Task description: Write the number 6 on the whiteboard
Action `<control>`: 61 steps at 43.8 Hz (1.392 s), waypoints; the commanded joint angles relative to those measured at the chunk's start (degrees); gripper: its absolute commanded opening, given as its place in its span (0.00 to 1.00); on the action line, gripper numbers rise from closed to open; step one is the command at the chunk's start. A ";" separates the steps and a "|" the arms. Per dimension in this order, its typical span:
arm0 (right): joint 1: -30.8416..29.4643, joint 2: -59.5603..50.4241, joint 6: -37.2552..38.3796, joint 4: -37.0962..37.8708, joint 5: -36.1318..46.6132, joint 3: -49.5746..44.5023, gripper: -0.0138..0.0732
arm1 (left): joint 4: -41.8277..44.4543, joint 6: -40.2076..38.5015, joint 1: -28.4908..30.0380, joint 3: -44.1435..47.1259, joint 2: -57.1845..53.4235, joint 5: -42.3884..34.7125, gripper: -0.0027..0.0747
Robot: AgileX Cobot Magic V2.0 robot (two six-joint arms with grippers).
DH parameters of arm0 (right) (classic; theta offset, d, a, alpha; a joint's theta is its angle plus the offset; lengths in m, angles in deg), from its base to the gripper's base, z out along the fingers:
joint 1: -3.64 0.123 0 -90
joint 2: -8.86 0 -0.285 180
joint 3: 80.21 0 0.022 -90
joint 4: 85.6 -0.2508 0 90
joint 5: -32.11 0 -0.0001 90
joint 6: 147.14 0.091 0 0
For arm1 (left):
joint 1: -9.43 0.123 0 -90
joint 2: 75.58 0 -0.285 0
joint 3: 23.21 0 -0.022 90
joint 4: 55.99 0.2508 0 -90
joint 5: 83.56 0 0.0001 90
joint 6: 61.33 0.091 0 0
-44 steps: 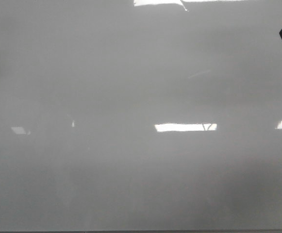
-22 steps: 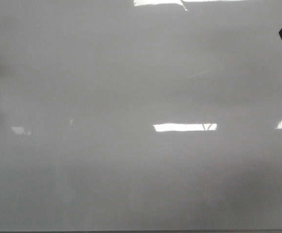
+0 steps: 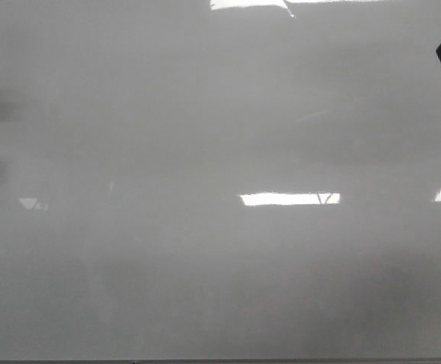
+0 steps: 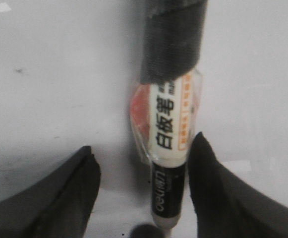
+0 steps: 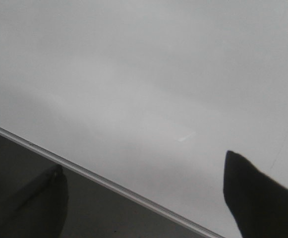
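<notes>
The board [image 3: 220, 250] fills the room's view, glossy and bare: no 6 on it yet. The left gripper [image 4: 141, 193] stands wide open around a marker [image 4: 167, 148] lying between its fingers, gripping nothing. It should centre, then close squarely on the barrel. The right gripper [image 5: 148, 198] hangs open and empty over the board's edge.

The left gripper [image 4: 141, 183] is seen with jaws spread apart. The right gripper [image 5: 148, 198] is likewise held open, nothing between its fingers [image 5: 255, 198], both dark.
</notes>
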State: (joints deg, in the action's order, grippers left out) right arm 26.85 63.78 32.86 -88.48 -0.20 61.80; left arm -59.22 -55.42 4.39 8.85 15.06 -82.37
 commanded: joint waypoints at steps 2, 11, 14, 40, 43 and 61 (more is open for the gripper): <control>-0.08 -0.11 -0.43 -0.27 4.15 1.84 0.91 | -0.61 -0.50 -0.30 -1.77 -0.43 -3.49 0.33; -0.08 -0.11 -0.37 -0.27 4.41 1.84 0.91 | -0.61 -0.50 -1.38 -1.77 -2.73 -0.49 0.11; -0.36 -0.11 0.00 -0.27 4.98 1.84 0.91 | -0.61 -0.50 -2.44 -1.77 -4.54 0.97 0.05; -22.08 -0.31 -3.46 -0.49 -11.38 12.21 0.91 | -1.72 14.56 -5.11 -19.95 -15.01 49.34 0.01; -21.79 -0.29 -5.55 -1.70 -13.07 12.21 0.91 | -8.74 23.00 -5.11 -20.74 -15.01 52.96 0.01; -16.01 5.13 -33.83 -19.48 -18.85 14.02 0.91 | -20.86 43.81 -20.23 -20.72 -8.84 56.60 0.01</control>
State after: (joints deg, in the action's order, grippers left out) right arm 9.31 67.06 6.33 -103.25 -19.85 73.26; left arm -78.26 -12.73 -11.69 -10.12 6.05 -24.09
